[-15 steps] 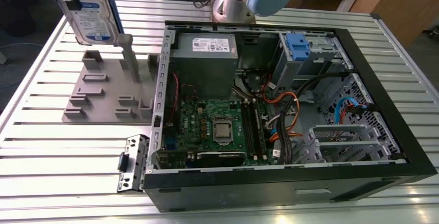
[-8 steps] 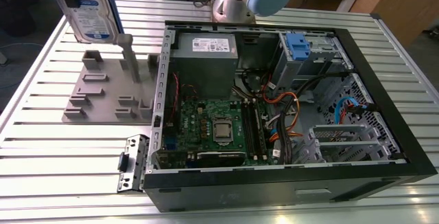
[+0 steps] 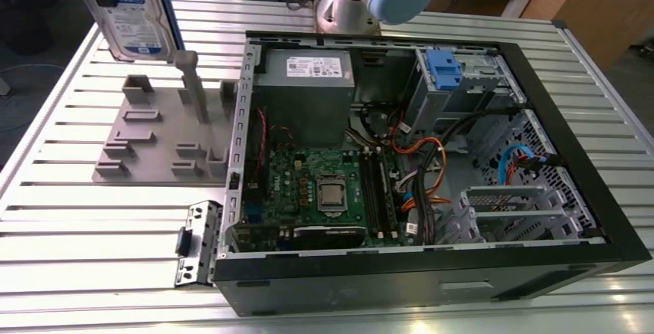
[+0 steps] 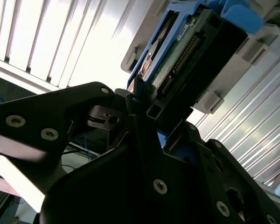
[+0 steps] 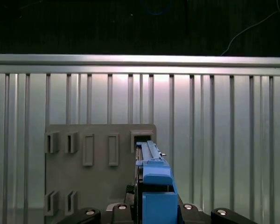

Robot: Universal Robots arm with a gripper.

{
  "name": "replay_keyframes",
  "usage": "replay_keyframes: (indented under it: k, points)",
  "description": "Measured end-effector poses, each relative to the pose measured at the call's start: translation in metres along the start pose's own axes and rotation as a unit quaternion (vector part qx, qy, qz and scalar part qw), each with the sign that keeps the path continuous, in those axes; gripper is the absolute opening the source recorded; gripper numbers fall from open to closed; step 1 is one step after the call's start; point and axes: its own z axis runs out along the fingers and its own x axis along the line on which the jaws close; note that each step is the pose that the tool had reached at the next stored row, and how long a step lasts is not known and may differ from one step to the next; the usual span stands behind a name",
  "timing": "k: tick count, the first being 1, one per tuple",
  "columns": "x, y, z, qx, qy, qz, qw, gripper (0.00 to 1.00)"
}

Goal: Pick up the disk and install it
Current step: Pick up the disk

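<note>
I have the disk (image 4: pixel 184 51) firmly in the gripper (image 4: pixel 147 112). In the second wrist view the black fingers (image 4: pixel 136 100) are drawn in tight on one short end of its blue frame, and the drive's green circuit side and connector row face the camera. In the first wrist view I see the disk (image 5: pixel 153 184) edge-on, rising straight out from between the jaws, with the grey holder plate (image 5: pixel 98 177) and the slatted table (image 5: pixel 224 140) beyond it.

In the exterior view the disk (image 3: pixel 133 16) hangs in the air at the far corner on the exterior view's left. It is nearly upright, label towards the camera, and clear of the table. It is above the far end of the holder plate and not resting in any of its slots. The plate lies on the table just beside the open computer case (image 3: pixel 572 196), on the exterior view's left of it. The disk is well apart from the case and outside its walls. Inside the case I can make out the green board (image 3: pixel 317 188), a grey metal box (image 3: pixel 306 89) and a blue clip (image 3: pixel 442 66) on the drive cage
</note>
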Motion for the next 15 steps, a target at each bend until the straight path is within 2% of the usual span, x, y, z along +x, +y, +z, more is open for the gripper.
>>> replay_keyframes:
  k: [15]
  points:
    - [-0.0004, 0.0, -0.0147, -0.0001, 0.0, 0.0, 1.0, 0.36]
